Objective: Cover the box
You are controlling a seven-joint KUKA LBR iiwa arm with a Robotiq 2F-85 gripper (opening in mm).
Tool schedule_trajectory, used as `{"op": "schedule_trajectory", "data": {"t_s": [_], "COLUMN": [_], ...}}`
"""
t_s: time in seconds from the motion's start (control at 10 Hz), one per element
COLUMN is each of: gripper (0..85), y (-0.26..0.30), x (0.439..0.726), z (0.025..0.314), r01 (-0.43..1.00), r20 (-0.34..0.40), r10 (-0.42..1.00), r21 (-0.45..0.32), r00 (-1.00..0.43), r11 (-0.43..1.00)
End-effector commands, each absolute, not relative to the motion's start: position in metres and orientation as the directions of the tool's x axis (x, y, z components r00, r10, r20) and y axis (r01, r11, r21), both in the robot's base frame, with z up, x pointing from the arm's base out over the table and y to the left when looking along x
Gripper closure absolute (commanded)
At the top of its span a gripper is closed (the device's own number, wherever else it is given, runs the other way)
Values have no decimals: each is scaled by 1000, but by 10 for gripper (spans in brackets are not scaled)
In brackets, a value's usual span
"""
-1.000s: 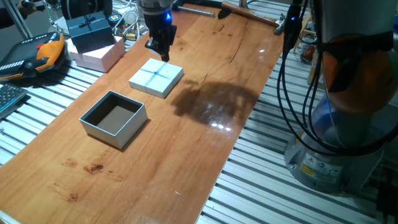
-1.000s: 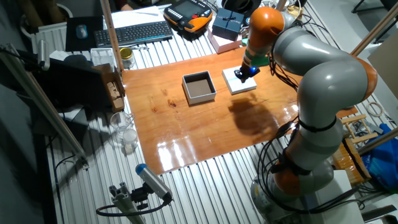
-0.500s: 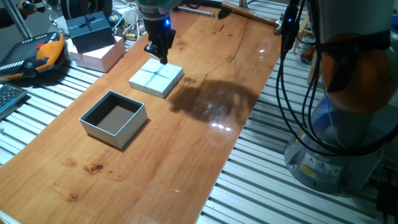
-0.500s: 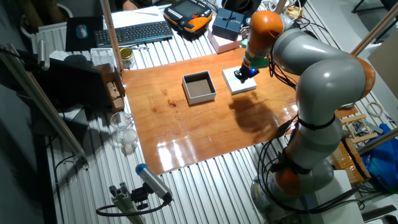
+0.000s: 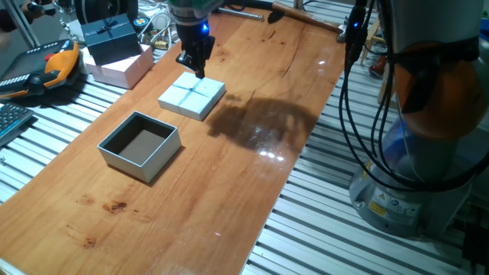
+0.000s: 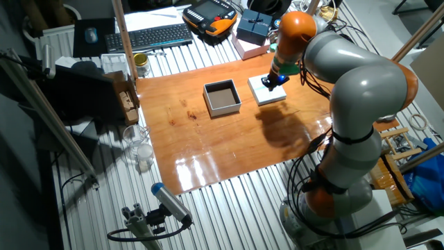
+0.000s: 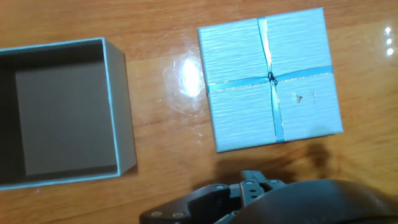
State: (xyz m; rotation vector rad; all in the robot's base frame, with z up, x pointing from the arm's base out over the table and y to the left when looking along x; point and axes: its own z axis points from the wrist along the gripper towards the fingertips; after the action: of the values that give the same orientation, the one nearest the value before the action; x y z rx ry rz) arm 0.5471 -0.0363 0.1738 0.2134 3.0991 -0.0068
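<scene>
The box [image 5: 140, 145] stands open on the wooden table, pale blue-grey outside and dark brown inside; it also shows in the other fixed view [image 6: 222, 97] and at the left of the hand view [image 7: 62, 112]. Its pale blue lid [image 5: 192, 96] with a thin ribbon cross lies flat on the table beside it, apart from the box, and shows in both other views [image 6: 271, 92] [image 7: 270, 78]. My gripper [image 5: 197, 69] hangs well above the lid's far edge [image 6: 272, 81]. Its fingers look closed together and empty.
A dark navy ribboned box [image 5: 114, 38] sits on a pink box [image 5: 122, 67] at the table's far left corner. An orange teach pendant [image 5: 46, 69] and a keyboard [image 6: 149, 36] lie off the table. A tool [image 5: 306, 17] lies at the far end.
The gripper has come down slightly over the lid's far edge and is still moving slowly. Box and lid have not moved.
</scene>
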Motion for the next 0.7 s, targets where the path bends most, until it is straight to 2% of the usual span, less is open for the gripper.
{"op": "schedule_trajectory", "data": {"t_s": [0.0,0.3,0.4,0.6], "gripper": [850,850,850,850], "y": [-37,-37,-34,-32], "x": [548,553,556,558], "z": [175,180,182,185], "r01": [135,139,133,134], "r20": [-31,-23,-40,-44], "r10": [135,138,130,132], "r21": [1,-8,-53,-47], "r00": [-990,-990,-991,-990], "r11": [991,990,990,990]}}
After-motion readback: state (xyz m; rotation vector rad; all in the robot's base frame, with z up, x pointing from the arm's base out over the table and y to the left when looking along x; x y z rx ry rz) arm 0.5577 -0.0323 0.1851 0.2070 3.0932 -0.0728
